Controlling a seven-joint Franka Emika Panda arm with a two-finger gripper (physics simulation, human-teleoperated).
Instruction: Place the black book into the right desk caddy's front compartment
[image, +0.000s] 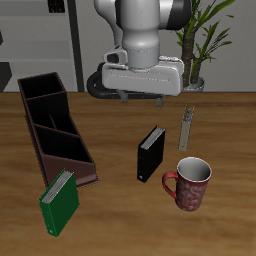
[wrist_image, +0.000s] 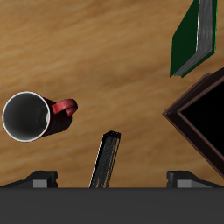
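From the front, the grey-white robot arm hangs above the back of the wooden desk (image: 120, 215), its jaws pointing straight down, spread apart and holding nothing. The small thin black hardcover book (image: 151, 153) stands upright mid-desk, apart from the long maroon-brown open-topped right desk caddy (image: 55, 128). A green hardcover book (image: 59, 203) leans near the caddy's front end; a red ceramic mug (image: 189, 183) stands beside the black book.

The wrist camera shows the black book edge-on (a thin sliver) between the open fingertips (wrist_image: 41, 178), with mug, green book and caddy corner around it.
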